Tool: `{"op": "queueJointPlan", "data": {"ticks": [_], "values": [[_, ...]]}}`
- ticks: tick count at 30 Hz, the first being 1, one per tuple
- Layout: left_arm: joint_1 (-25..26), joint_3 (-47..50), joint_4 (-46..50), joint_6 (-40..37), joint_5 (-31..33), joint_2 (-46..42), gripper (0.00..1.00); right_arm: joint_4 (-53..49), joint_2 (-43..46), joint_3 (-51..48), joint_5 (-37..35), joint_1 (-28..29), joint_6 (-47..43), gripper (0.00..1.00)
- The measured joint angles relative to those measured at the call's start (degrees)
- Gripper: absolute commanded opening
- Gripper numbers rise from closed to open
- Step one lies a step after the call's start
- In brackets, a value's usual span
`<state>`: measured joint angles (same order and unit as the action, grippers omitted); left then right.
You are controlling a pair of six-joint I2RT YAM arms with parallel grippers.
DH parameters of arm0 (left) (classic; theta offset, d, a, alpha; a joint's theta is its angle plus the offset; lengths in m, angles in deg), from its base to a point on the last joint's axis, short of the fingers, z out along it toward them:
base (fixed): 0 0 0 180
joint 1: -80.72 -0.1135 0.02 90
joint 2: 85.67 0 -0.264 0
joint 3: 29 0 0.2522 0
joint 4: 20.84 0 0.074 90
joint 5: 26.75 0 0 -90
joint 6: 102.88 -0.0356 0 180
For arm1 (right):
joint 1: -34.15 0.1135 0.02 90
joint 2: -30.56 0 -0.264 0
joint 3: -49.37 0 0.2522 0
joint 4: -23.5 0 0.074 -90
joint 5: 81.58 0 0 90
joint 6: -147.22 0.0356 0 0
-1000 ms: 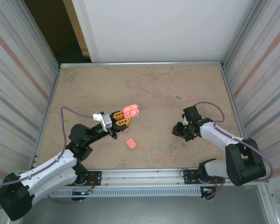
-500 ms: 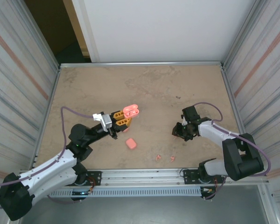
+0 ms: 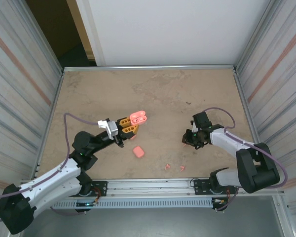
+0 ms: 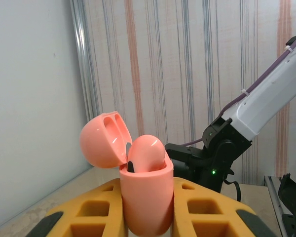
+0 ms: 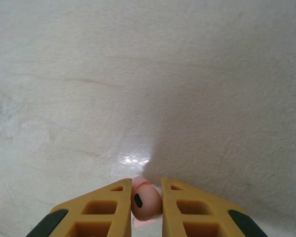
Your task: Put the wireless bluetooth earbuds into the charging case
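Two arms: both reach out from the near edge over the beige mottled counter (image 3: 163, 94), well apart from each other.
Left claw (image 3: 129, 127): closed on the rounded salmon-pink plastic charging case (image 3: 138, 118), with a yellow honeycomb finger (image 4: 207, 210) pressed against each side of it.
Charging case, place: left of the counter's middle, at the tip of the left claw.
Charging case, state: it stands upright in the left wrist view. Its hinged lid (image 4: 103, 140) is swung open to the left and shows two hollows inside. A smooth pink dome rises from the mouth of the body, with a dark slit on its left edge.
Right claw (image 3: 188, 140): closed on a tiny salmon-pink plastic earbud (image 5: 145, 203), tips pointing down at the counter, right of the middle.
Held earbud: pinched between the two yellow fingers (image 5: 101, 212), with a dark oval spot facing the wrist camera. Whether it touches the counter cannot be told.
Second case (image 3: 138, 151): a small closed pink rounded case lying on the counter, on the near side of the left claw and apart from it.
Loose earbuds: two tiny salmon-pink pieces lie close together by the near edge between the arms, the left piece (image 3: 166, 167) and the right piece (image 3: 182, 168). Both lie apart from either claw.
Right arm (image 4: 266, 103): white with a dark wrist, seen beyond the open case in the left wrist view.
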<state>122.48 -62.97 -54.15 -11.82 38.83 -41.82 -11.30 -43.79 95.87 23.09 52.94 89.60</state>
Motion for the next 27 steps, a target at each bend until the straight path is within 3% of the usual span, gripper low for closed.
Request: {"op": "queueJointPlan", "data": {"ticks": [7,15,27], "values": [[0.0,1.5,1.4,1.8,0.0,-0.5,0.0,-0.5,6.1,1.3,-0.5,4.3,-3.1,0.19],[0.0,6.6,2.1,6.1,0.0,-1.4,0.0,-0.9,11.4,9.2,-3.1,12.4,-8.1,0.19],[0.0,7.9,5.9,7.6,0.6,-4.3,0.0,0.9,13.3,18.6,-5.3,22.7,-13.8,0.19]]}}
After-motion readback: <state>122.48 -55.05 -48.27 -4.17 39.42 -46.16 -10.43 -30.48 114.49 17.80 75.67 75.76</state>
